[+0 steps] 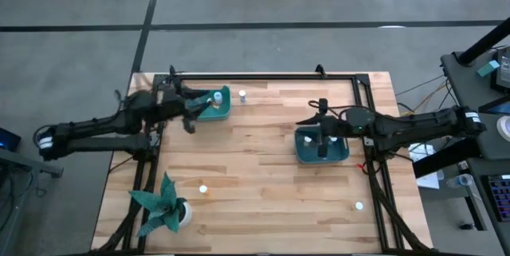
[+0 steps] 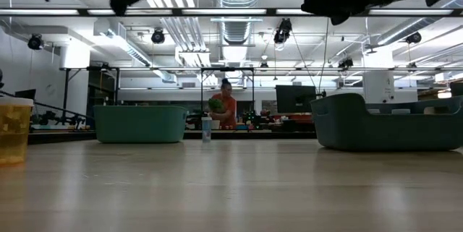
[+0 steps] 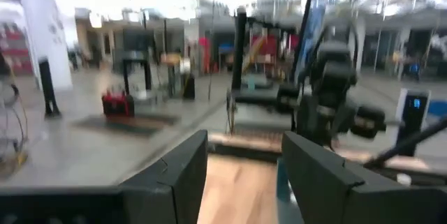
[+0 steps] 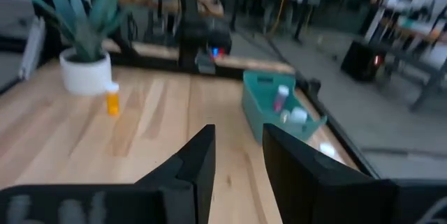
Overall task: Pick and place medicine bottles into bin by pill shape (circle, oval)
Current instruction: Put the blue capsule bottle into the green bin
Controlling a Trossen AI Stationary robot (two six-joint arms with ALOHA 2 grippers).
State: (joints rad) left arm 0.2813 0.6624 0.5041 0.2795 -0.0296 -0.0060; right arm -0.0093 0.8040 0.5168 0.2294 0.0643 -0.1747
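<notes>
My right gripper (image 4: 234,155) has its fingers a narrow gap apart with nothing between them, hanging over the near teal bin (image 1: 322,147). My left gripper (image 3: 243,165) is spread wider, also empty, above the other bin (image 1: 217,104), which has bottles (image 4: 282,97) in it. Loose bottles sit on the wooden table (image 1: 263,176): one (image 1: 242,93) past that bin, one near the plant (image 1: 163,206), one far from it. Only the low view shows a person (image 2: 226,105) in the room.

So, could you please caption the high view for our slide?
Both grippers, left and right, hover over teal bins; bottles remain on the table.
</notes>
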